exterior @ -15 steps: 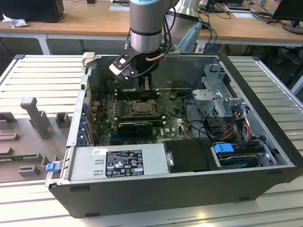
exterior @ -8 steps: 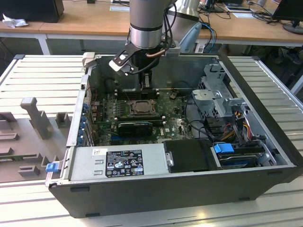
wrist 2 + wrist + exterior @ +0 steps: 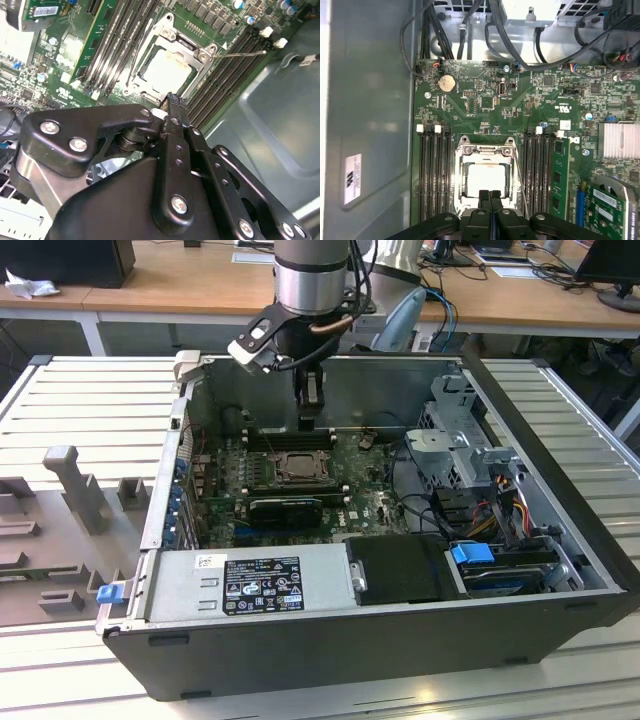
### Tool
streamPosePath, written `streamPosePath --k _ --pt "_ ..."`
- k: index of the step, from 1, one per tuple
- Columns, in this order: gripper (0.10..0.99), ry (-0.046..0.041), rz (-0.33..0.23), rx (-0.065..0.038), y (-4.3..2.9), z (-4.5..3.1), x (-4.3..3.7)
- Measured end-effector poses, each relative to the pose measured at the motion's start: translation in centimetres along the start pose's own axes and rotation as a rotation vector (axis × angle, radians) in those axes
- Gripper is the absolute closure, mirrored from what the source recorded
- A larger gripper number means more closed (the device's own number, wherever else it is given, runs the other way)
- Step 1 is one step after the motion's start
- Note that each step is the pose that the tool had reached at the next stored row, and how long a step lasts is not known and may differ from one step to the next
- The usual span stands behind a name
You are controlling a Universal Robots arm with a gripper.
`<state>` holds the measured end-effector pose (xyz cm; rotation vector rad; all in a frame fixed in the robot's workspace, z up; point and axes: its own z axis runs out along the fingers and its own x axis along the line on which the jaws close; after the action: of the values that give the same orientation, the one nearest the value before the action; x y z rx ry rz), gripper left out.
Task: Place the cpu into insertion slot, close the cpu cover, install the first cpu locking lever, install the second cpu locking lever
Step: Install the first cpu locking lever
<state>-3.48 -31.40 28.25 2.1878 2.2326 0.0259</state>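
While the gripper (image 3: 490, 196) hung with its fingertips pressed together on nothing, the chip (image 3: 483, 180) sat in the socket (image 3: 460, 145).

In both wrist views the silvery cover (image 3: 483, 156) lay flat around the pale chip, whose face showed through the cut-out. The fingertips stood just over one edge of the socket and hid that edge in the first wrist view. In the second wrist view the gripper's black body blocked much of the green board (image 3: 65, 65), and a thin lever (image 3: 240, 53) stuck out past a socket corner. Whether it was hooked down could not be told. In the exterior view the gripper (image 3: 309, 418) hung inside the open computer case (image 3: 330, 640).
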Motion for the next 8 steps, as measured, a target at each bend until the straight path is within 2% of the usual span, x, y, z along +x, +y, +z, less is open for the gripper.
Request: streamPosePath --k 3,5,8 --pt "0.98 0.0005 -0.008 0.0 0.0 -0.1 0.0" --pt "0.98 0.0019 -0.082 0.0 0.0 -0.09 0.01" --pt "0.98 0.0032 -0.14 0.0 0.0 -0.07 0.0"
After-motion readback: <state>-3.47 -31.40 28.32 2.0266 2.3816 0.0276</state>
